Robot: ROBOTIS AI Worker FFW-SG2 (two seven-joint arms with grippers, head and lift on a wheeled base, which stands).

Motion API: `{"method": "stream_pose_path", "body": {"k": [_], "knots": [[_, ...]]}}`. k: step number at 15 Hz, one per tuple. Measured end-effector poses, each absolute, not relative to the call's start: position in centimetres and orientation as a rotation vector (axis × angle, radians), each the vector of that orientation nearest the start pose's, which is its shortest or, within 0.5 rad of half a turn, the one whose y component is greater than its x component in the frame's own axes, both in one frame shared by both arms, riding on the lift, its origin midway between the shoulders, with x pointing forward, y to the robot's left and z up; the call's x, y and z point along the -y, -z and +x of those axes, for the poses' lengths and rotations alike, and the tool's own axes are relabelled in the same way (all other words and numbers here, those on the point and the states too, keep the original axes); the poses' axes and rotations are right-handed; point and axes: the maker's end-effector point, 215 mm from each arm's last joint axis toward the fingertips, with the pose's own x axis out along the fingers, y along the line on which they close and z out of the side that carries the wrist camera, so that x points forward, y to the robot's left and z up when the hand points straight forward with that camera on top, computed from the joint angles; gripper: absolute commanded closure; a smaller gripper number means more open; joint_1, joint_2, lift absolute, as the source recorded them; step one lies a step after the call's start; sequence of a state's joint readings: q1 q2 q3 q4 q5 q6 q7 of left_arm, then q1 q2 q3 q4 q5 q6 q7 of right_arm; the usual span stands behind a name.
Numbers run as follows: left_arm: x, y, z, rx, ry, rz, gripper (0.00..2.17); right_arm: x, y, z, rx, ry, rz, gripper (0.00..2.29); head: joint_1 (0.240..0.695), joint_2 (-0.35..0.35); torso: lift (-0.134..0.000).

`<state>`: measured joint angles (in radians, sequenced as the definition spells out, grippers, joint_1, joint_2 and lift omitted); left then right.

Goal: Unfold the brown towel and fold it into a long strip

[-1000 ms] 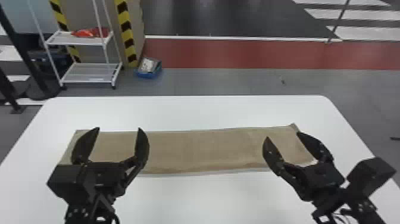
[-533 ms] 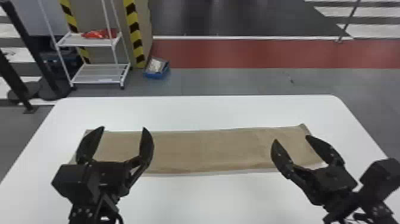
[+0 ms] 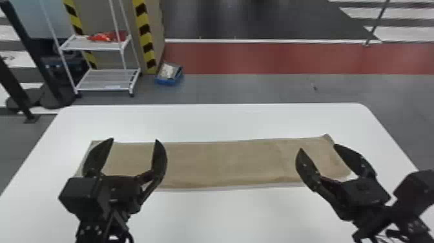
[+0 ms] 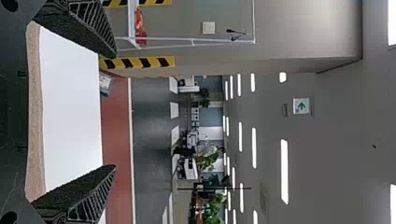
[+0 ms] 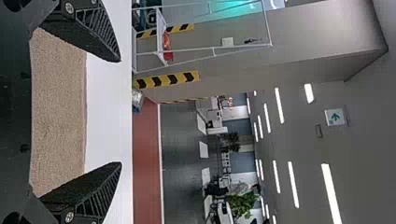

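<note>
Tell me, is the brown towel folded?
Folded, it seems: the brown towel lies as a long, flat strip on the table, a paler edge showing along its near side.

I see a white rack [image 3: 106, 80] on grey floor [image 3: 242, 89], a red stripe [image 3: 274, 58], bright ceiling lights [image 4: 284, 172] and what look like plants [image 5: 243, 205].

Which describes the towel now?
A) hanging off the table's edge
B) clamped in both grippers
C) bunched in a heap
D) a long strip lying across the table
D: the brown towel lies flat on the white table as a long band running left to right.
</note>
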<state>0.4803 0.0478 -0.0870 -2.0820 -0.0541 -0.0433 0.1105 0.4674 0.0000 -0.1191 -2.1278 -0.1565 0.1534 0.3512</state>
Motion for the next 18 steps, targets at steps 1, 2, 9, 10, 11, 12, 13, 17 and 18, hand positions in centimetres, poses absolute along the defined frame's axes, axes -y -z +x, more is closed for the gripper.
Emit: {"method": "stream_pose_path", "body": {"k": [1, 2, 9, 10, 11, 12, 13, 17, 18], "knots": [[-20.6, 29.7, 45.3, 0.073, -0.011, 0.051, 0.04, 21.3, 31.3, 45.1, -0.035, -0.261, 0.112, 0.1, 0.695, -0.008, -0.121], [-20.6, 29.9, 45.3, 0.067, -0.011, 0.052, 0.04, 21.3, 31.2, 45.1, -0.033, -0.261, 0.112, 0.1, 0.695, -0.008, -0.121], [-20.4, 30.0, 45.3, 0.06, -0.007, 0.061, 0.09, 21.3, 30.6, 45.0, -0.026, -0.263, 0.104, 0.1, 0.695, -0.012, -0.121], [-20.4, 30.0, 45.3, 0.06, -0.007, 0.061, 0.09, 21.3, 30.5, 45.0, -0.025, -0.263, 0.104, 0.1, 0.695, -0.012, -0.121], [-20.3, 30.0, 45.3, 0.06, -0.007, 0.061, 0.09, 21.3, 30.4, 44.9, -0.025, -0.263, 0.103, 0.1, 0.695, -0.012, -0.121], [-20.2, 30.0, 45.3, 0.06, -0.005, 0.06, 0.09, 21.3, 30.4, 44.8, -0.024, -0.263, 0.103, 0.1, 0.695, -0.012, -0.121], [-20.2, 30.0, 45.3, 0.06, -0.005, 0.06, 0.09, 21.2, 30.4, 44.8, -0.025, -0.264, 0.103, 0.1, 0.695, -0.013, -0.121], [-20.0, 30.0, 45.3, 0.06, -0.002, 0.057, 0.09, 21.1, 30.3, 44.7, -0.026, -0.266, 0.104, 0.1, 0.695, -0.014, -0.121], [-20.0, 29.9, 45.3, 0.061, -0.002, 0.057, 0.09, 21.0, 30.2, 44.6, -0.027, -0.267, 0.105, 0.1, 0.695, -0.014, -0.121]]}}
